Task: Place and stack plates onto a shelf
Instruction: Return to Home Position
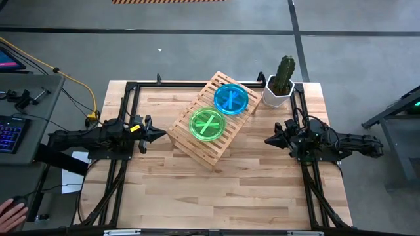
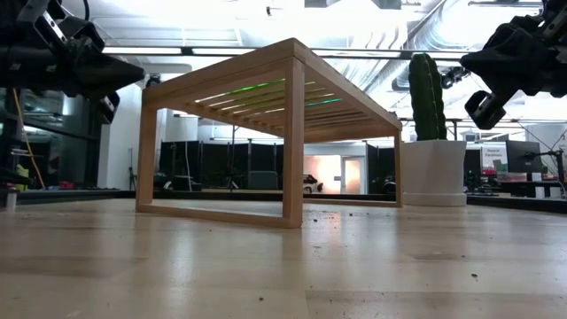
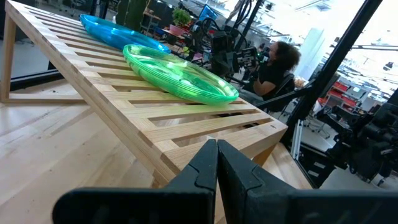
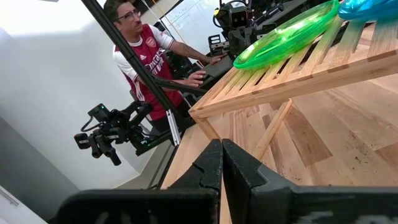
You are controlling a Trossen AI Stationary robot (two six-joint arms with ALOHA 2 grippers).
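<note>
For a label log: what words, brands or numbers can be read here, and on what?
Nothing reads clearly.
White sign in the background room: too small.
Crest and print on the person's red shirt: blurred.
Round teal-blue plastic plates and round lime-green plastic plates: cross marks only.

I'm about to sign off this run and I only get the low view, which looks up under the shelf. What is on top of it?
Observer: A green plate and a blue plate lie side by side on the shelf, the blue one nearer the potted cactus. I cannot tell how many are stacked in each.
Operator: Is either gripper holding anything?
Observer: No. The left gripper and right gripper are both shut on nothing, one off each side of the shelf.
Operator: Anyone close by?
Observer: A person's hand shows off the table, beyond its left edge.
</note>
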